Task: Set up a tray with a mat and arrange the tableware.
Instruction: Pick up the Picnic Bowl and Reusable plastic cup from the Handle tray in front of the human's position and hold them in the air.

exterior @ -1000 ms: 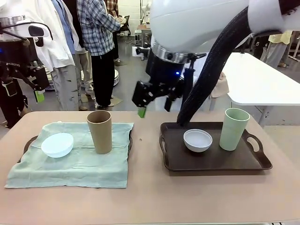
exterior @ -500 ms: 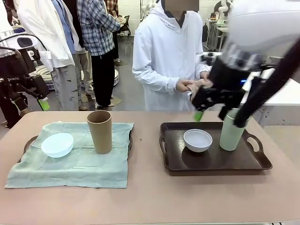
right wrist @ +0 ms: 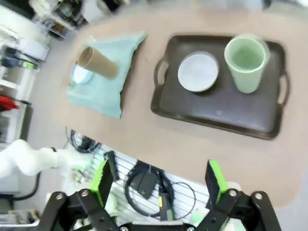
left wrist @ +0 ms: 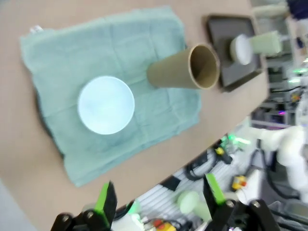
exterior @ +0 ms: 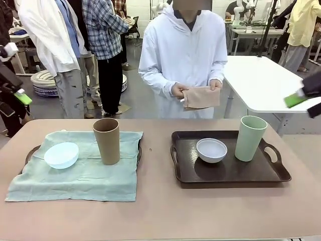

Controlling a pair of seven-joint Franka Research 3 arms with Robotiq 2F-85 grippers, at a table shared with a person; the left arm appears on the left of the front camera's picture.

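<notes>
High above the bench (exterior: 160, 216), your left gripper (left wrist: 160, 192) and right gripper (right wrist: 159, 175) point down at it, both jaws spread wide.

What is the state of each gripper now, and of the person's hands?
Left gripper: open, empty.
Right gripper: open, empty.
Person's hands: holding a tan cloth.

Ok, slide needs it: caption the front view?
Person holding a beige cloth; left tray matted, right tray bare, both set.
</notes>
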